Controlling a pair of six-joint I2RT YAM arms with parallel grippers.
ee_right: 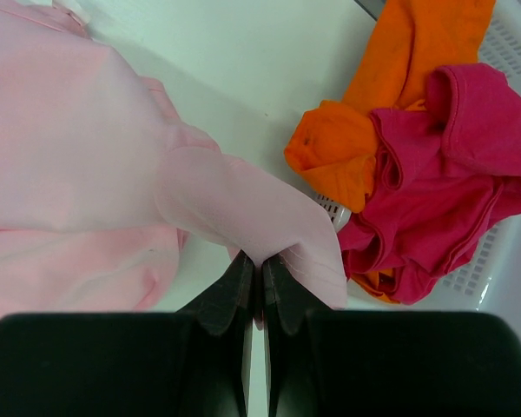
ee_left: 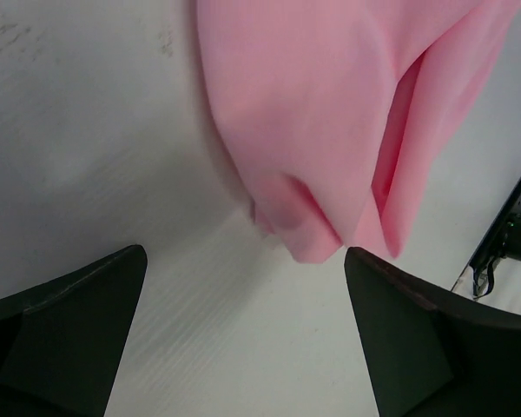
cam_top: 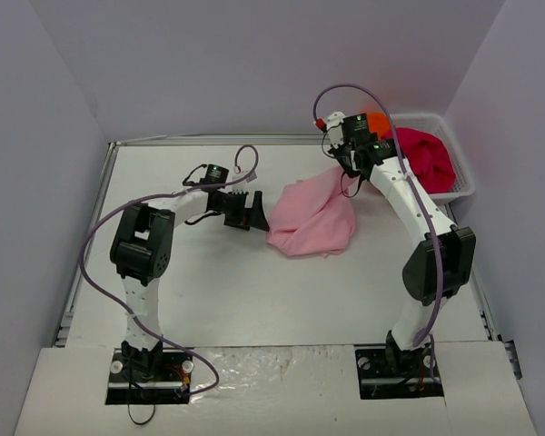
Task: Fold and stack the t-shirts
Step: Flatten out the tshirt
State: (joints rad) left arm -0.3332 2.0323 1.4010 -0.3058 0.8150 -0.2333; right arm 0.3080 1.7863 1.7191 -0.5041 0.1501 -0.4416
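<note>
Pinches a thin fold of the light pink t-shirt (ee_right: 69, 156) in the right claw (ee_right: 260, 265), tips pressed together with cloth spilling round them. Holds the left claw (ee_left: 245, 256) spread wide and empty, low over the tabletop (cam_top: 209, 291), with a drooping end of the same shirt just ahead at 12 o'clock in its wrist view. From above, shows the pink shirt bunched near the middle of the tabletop between the two claws, its far corner drawn up toward 1 o'clock by the right one. Further out, toward 2 o'clock, shows the magenta-red t-shirt (ee_right: 451, 165) and the orange t-shirt (ee_right: 417, 61) heaped and tangled in the white mesh basket (ee_right: 512, 52). Judged light, thin and limp: likely to sag from any single hold, crease readily and slide on the smooth surface; not fragile. Probably best taken at two hem corners or at the shoulders, one claw each, to spread it flat before folding; a pinch mid-panel would likely only bunch it. No print, brand or readable writing anywhere; possibly a small pale neck label at the pink shirt's upper edge in the right wrist view, too small to read.
</note>
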